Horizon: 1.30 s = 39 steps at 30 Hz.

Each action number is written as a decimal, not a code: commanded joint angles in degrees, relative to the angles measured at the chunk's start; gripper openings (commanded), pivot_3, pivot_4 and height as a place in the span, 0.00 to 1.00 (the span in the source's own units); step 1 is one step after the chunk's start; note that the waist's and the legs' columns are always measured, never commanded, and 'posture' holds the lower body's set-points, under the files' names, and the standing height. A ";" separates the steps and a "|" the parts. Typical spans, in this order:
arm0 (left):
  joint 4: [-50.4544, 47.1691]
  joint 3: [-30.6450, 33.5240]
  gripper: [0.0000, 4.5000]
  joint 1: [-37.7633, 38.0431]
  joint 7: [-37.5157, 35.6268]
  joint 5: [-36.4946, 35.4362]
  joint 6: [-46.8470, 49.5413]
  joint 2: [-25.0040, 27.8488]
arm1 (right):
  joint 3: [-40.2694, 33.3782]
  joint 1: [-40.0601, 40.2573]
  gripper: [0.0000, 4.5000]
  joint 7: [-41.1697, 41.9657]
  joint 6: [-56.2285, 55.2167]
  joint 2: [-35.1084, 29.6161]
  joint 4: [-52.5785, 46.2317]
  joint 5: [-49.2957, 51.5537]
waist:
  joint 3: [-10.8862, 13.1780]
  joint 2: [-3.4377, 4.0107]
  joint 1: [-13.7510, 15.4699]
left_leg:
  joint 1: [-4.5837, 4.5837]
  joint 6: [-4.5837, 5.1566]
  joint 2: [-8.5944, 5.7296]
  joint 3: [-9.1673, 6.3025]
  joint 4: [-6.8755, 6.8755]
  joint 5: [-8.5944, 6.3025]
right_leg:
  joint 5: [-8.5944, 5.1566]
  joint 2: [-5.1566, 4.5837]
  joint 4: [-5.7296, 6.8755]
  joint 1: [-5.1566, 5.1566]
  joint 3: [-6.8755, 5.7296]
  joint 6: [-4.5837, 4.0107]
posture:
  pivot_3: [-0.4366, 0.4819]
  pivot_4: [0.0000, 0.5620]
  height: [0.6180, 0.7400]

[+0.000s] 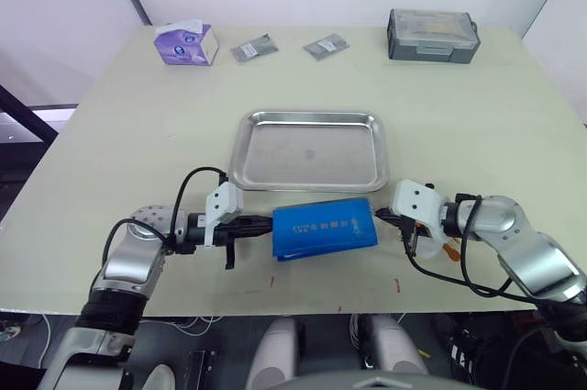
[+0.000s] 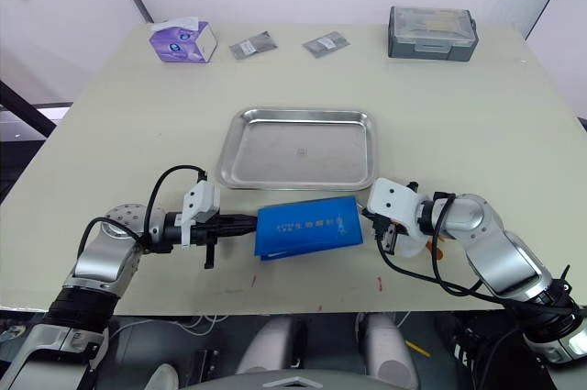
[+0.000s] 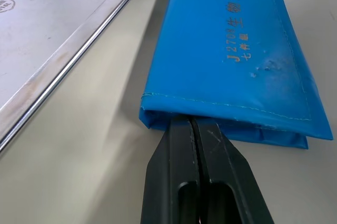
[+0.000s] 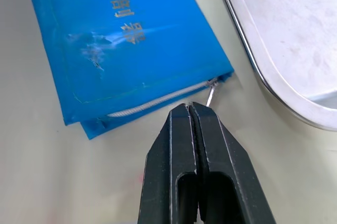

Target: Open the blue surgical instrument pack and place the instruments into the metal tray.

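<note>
The blue surgical instrument pack [image 1: 326, 228] lies closed and flat on the table, just in front of the metal tray [image 1: 312, 117], which holds nothing. My left gripper [image 1: 269, 222] is shut, its tips pressed against the pack's left end, under the folded edge [image 3: 174, 113]. My right gripper [image 1: 379, 217] is also shut, its tips just off the pack's right end, at the small metal zipper pull [image 4: 210, 96]. The instruments are hidden.
Along the table's far edge stand a purple tissue box [image 1: 186, 43], two small grey foil packets [image 1: 254, 49] [image 1: 326, 45] and a grey lidded box [image 1: 433, 35]. Small red marks [image 1: 397, 284] sit near the table's front edge.
</note>
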 commanded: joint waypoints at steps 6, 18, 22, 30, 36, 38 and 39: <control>-0.88 0.70 0.01 1.01 0.12 0.33 -0.51 0.74 | 0.71 0.51 0.00 0.07 -0.26 3.85 -1.44 1.09 | 0.00 0.00 -0.15 | 0.00 0.00 0.01 0.00 0.00 0.00 | 0.00 0.01 0.01 0.00 0.00 0.00 | 0.48 0.27 0.95; -0.87 5.12 0.01 2.84 0.44 -1.03 0.52 4.10 | 3.42 -0.24 0.00 0.29 -0.27 8.79 -1.44 0.67 | 0.00 0.00 -0.32 | 0.04 0.00 0.08 -0.01 -0.01 0.00 | -0.03 0.08 0.06 -0.03 0.00 -0.06 | 0.48 0.27 0.95; -0.95 5.92 0.01 3.32 0.57 -1.25 0.70 4.80 | 3.89 -0.83 0.00 -0.25 -1.14 9.75 0.06 -0.38 | 0.01 -0.01 -0.17 | 0.02 0.00 0.06 -0.01 -0.01 0.00 | -0.03 0.04 0.05 -0.03 0.00 -0.06 | 0.48 0.27 0.95; -1.55 5.65 0.01 3.67 1.19 -0.76 0.63 4.31 | 1.31 -1.03 0.00 -1.07 -6.88 7.09 3.16 -3.51 | 0.01 -0.01 -0.14 | 0.02 0.00 0.04 -0.02 -0.01 0.00 | -0.03 0.04 0.05 -0.03 -0.02 -0.06 | 0.48 0.27 0.95; -0.74 6.01 0.01 3.70 0.66 -0.79 0.29 4.91 | -2.50 1.38 0.00 0.78 -8.47 3.71 0.26 -1.60 | 0.01 -0.01 -0.06 | 0.01 0.00 0.04 -0.02 -0.01 0.00 | -0.03 0.03 0.04 -0.02 -0.02 -0.06 | 0.48 0.27 0.95; -0.75 6.50 0.01 4.00 0.09 -1.26 0.28 5.33 | -3.76 2.48 0.00 1.18 -9.07 2.96 -1.02 -0.70 | 0.01 -0.01 -0.06 | 0.01 0.00 0.04 -0.02 -0.02 0.00 | -0.03 0.03 0.04 -0.02 -0.02 -0.06 | 0.48 0.27 0.95; -0.83 6.77 0.01 4.19 -0.19 -1.52 0.26 5.52 | -4.23 2.95 0.00 1.30 -9.44 2.73 -1.55 -0.29 | 0.01 -0.01 -0.07 | 0.01 0.00 0.04 -0.02 -0.01 0.00 | -0.03 0.03 0.04 -0.02 -0.02 -0.06 | 0.48 0.27 0.95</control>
